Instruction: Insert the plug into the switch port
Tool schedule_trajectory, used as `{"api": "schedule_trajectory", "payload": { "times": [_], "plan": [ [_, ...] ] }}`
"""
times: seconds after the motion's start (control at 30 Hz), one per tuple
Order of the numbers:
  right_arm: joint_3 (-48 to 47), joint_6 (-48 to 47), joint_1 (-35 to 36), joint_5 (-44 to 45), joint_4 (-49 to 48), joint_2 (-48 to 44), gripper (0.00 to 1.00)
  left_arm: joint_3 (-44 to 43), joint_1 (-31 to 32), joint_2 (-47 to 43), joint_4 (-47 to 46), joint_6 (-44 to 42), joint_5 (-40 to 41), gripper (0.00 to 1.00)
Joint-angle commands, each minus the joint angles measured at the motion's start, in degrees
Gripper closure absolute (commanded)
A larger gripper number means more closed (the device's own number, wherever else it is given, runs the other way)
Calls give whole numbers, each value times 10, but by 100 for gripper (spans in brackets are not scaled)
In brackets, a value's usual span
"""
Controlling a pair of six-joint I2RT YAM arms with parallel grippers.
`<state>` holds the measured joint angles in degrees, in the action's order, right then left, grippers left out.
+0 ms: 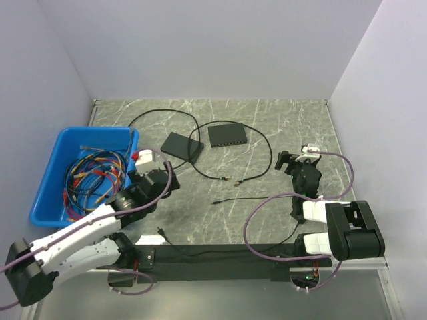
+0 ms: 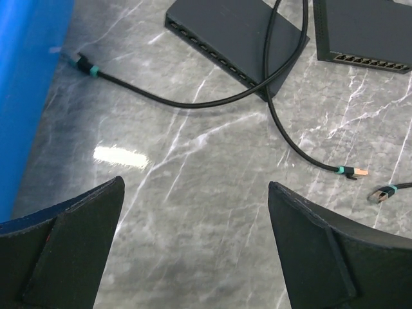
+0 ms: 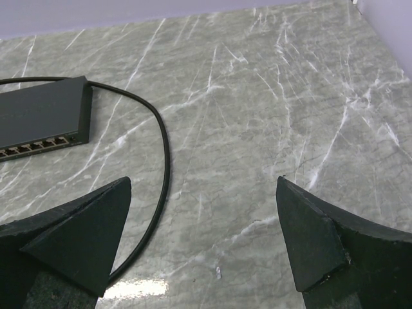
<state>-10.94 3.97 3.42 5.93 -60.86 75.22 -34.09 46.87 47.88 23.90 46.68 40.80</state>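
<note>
Top external | grey marbled table (image 1: 287, 127), pale walls (image 1: 200, 47) | left claw (image 2: 195, 187), right claw (image 3: 203, 182) both wide open, empty

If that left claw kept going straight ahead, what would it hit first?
Likely the bare marble table, since the left gripper seems angled down. If it skimmed the surface, the black cable comes first, then the ported black box behind it. Depth is unclear.

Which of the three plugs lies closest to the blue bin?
The upper-left plug, beside the blue bin; the other two plugs lie together at lower right.
</note>
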Motion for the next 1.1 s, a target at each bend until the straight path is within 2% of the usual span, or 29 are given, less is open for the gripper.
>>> {"api": "schedule_trajectory", "payload": {
  "times": [0.0,0.07,0.1,0.13,0.17,0.2,0.3,0.4,0.43,0.53,0.57,0.67,0.83,1.07],
  "plan": [
    [-15,-2,-3,10,-29,-9,0,-32,2,58,-79,-46,-5,1],
    [-26,5,12,63,-17,-23,0,-40,1,94,-125,-92,-32,1],
    [-41,5,45,161,63,-41,0,-45,0,135,-137,-105,-58,0],
    [-70,20,58,187,150,-84,0,-50,-1,156,-153,-123,-70,1],
    [-140,27,63,193,227,-96,0,-65,-1,178,-158,-131,-79,0],
    [-162,31,73,188,317,-109,0,-70,-1,214,-163,-137,-91,1],
    [-201,63,93,117,392,-187,0,-84,-4,266,-210,-157,-99,1],
    [-201,146,102,-56,407,-299,0,-113,-22,304,-228,-175,-104,1],
    [-175,213,100,-99,399,-316,0,-132,-28,310,-230,-180,-107,1],
    [-135,312,100,-104,384,-349,0,-163,-64,331,-256,-201,-131,0],
    [-125,318,102,-140,385,-347,0,-174,-76,345,-255,-205,-149,0],
    [-124,322,116,-156,410,-334,3,-219,-117,384,-252,-220,-181,0],
    [-145,284,120,-129,464,-329,4,-315,-168,465,-241,-247,-212,1],
    [-182,256,120,-116,505,-328,5,-411,-209,580,-221,-257,-231,9]
  ]
}}
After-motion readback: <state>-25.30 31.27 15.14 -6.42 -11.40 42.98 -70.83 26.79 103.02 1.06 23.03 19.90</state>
